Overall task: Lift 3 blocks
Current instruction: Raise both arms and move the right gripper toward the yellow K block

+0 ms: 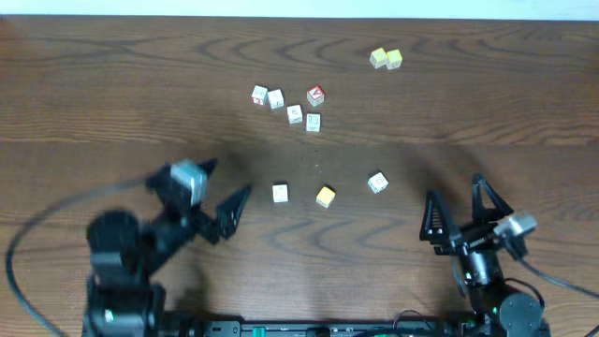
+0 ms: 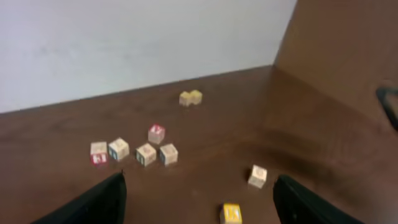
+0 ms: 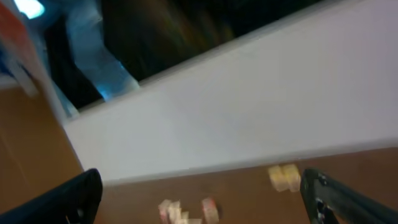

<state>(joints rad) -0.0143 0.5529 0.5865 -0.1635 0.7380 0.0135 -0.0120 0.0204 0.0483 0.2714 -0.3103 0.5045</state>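
The yellow-faced block (image 1: 325, 197) sits in the middle of a loose row of three, all resting apart on the dark, wood-grained worktop (image 1: 112, 103). None has been lifted. The plain whitish block (image 1: 280, 193) lies near it toward the left arm. The third whitish block (image 1: 377, 182) lies near it toward the right arm and slightly further from the robot, its letter too small to read.

The left jaws stand partly open and empty, just beyond the plain whitish block from the yellow one, tips aimed along the row. The right jaws, wider open and also empty, hang beyond the third block and a little nearer the robot. By my judgement each arm is nearest its own end block, with the yellow one roughly between them.

These are small wooden cubes with painted faces and squared edges, so there is no long axis. The third block sits turned somewhat corner-on.

Past the yellow block toward the far edge lie a red-faced cube (image 1: 315, 95) among whitish ones, and a pale yellow pair (image 1: 386, 59).
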